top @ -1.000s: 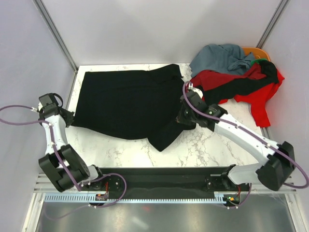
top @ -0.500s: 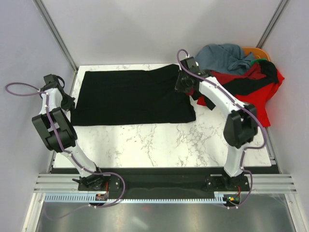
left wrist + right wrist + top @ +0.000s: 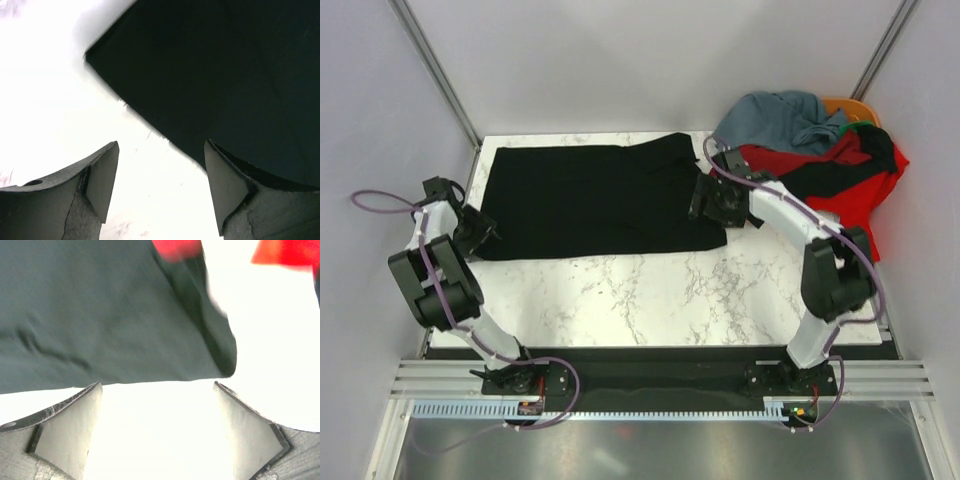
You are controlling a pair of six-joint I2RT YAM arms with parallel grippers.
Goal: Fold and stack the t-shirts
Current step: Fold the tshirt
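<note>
- While the black t-shirt [image 3: 590,200] lies folded into a wide flat rectangle across the back half of the marble desk [image 3: 650,300], nothing grips it.
- left fingers [image 3: 102,175] are spread apart and empty, low at the shirt's near-left corner; bare desk shows in the gap, dark cloth just ahead.
- right fingers [image 3: 75,425] are also wide apart and empty, at the shirt's near-right corner, its folded edge just beyond them.
- other t-shirts [image 3: 820,160] are heaped unfolded at the far-right corner: grey-blue at the back, red and black below, bits of orange and green behind.
- red cloth lies just beside the black shirt's right end.
</note>
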